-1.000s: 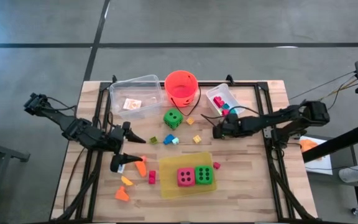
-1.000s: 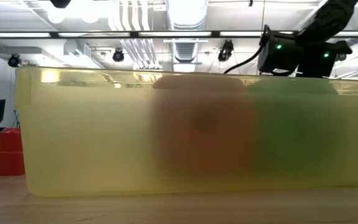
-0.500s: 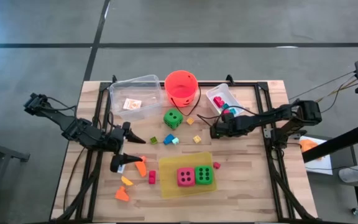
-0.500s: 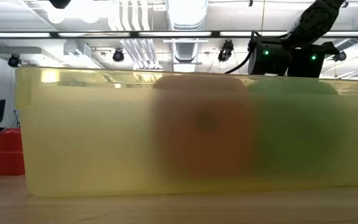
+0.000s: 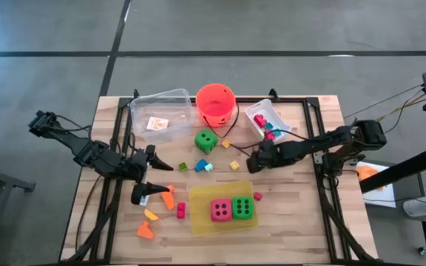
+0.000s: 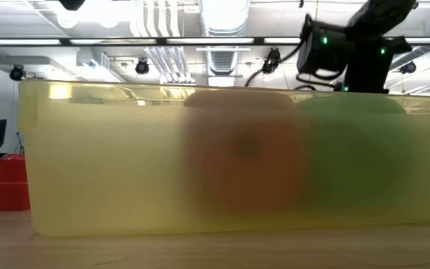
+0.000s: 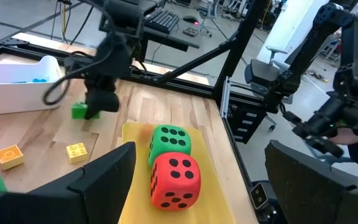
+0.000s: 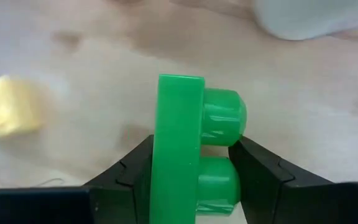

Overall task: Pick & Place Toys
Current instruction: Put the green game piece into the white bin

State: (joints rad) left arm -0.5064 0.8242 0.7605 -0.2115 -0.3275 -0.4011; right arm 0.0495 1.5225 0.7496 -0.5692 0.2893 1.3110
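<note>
Right tool [image 5: 254, 164] moved toward tray [image 5: 198, 193], clamping green brick [image 8: 194, 149] between fingers

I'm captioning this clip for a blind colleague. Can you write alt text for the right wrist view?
The right gripper is shut on a green brick, its two dark fingers pressing the brick's sides, studs facing sideways. Behind it lies a blurred wooden table with a yellow brick to one side.
</note>
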